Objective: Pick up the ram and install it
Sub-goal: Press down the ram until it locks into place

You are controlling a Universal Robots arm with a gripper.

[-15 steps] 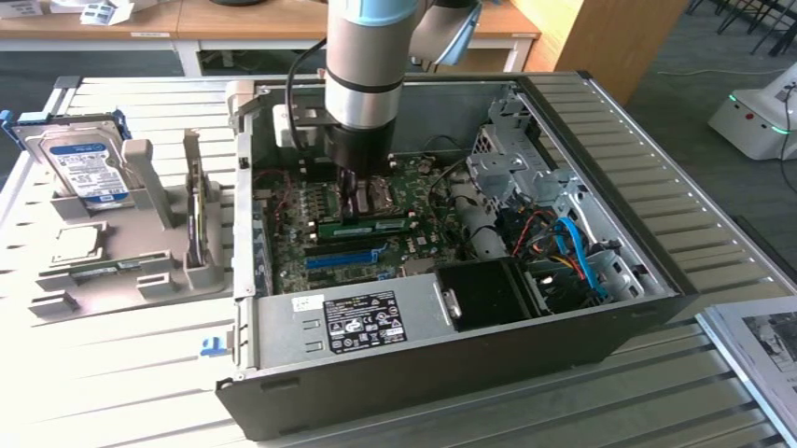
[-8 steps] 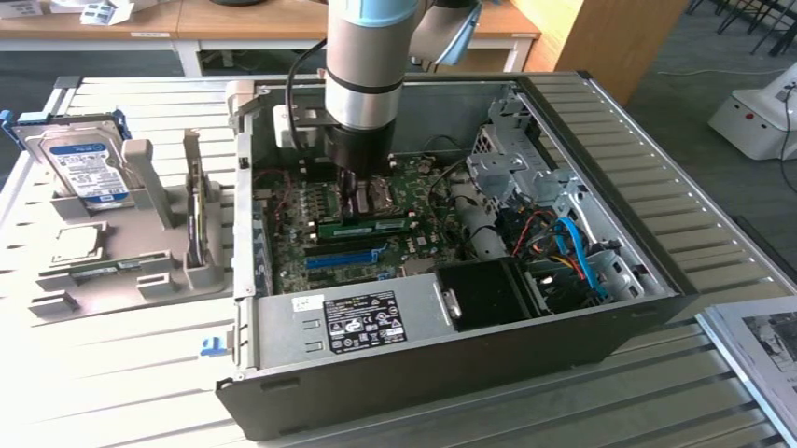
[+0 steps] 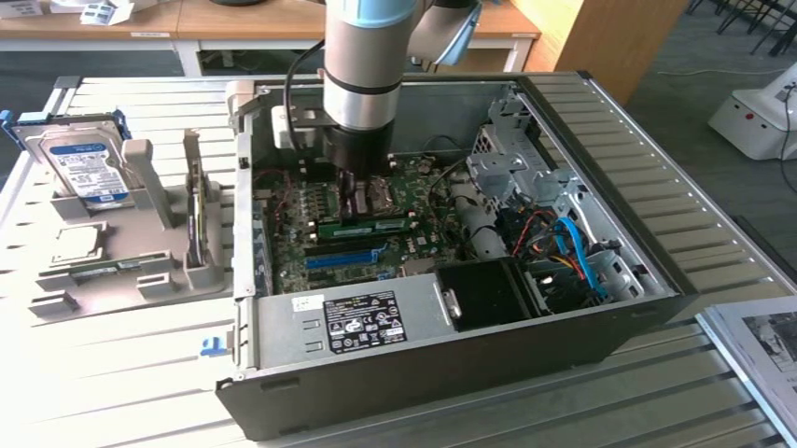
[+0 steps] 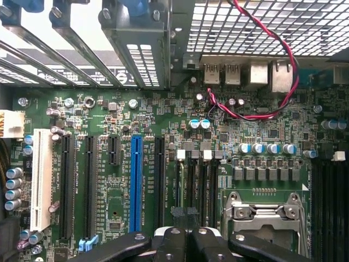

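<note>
One ram [image 3: 365, 224] sits near the middle of the motherboard [image 4: 147, 103], inside the open computer case [image 3: 648, 271]. It is a long thin green stick, and it seems to stand on its thin edge in a black slot, not flat. Its long side runs from the exterior view's left to the exterior view's right, in line with the blue slot [image 3: 342, 257] beside it, which lies closer to the case's front wall. One end points at the case's side wall and the other at the metal drive cage [image 3: 517, 154]. On its other side is the silver chip socket [image 4: 262, 215]. The gripper [image 4: 191, 240] hangs right over the ram, close to it, with its two black fingers pressed together and nothing between them. I cannot tell if the fingertips touch the top of the stick. My guess is that the picking up is done and the work is at the pushing-in part. A push like that needs to go straight down and even along the stick, so both ends sink in and the little clips at the slot ends snap shut. A crooked push could bend the stick or leave one end up. Red and black wires [image 4: 278, 82] loop near the back edge of the motherboard, well away from the ram. Outside the case, a hard drive [image 3: 81, 163] stands in a grey holder [image 3: 125, 280] on the table [image 3: 125, 373].
</note>
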